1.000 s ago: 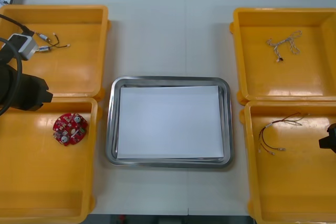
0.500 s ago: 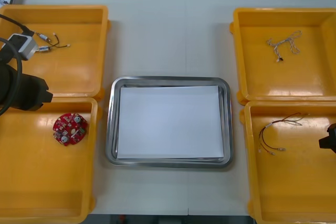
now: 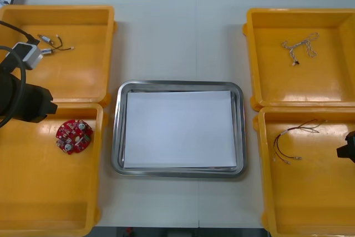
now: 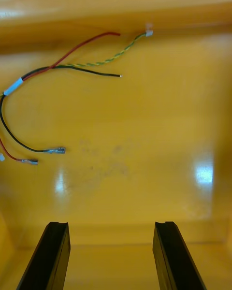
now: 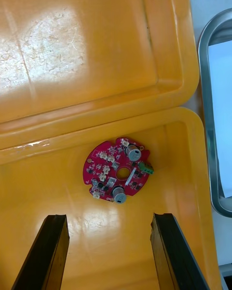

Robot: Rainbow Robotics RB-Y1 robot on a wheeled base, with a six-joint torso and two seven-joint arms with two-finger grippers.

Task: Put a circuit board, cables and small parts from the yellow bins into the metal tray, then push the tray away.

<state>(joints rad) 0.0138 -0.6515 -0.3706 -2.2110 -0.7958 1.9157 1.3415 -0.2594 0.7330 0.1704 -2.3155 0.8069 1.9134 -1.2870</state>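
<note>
So, my left jaws are spread wide and holding nothing, hovering over the near-left yellow bin [image 3: 33, 192]. The round red circuit board [image 5: 118, 169] lies flat on that bin's floor just past the fingertips, roughly in line with the gap between them. My right jaws are released too, empty, over the near-right yellow bin [image 3: 310, 203]. Its bundle of red, black and yellow-green cables [image 4: 43, 70] lies beyond the fingers, off toward one side. The metal tray [image 3: 117, 137], white inside, sits on the table [image 3: 177, 37] between the bins.
</note>
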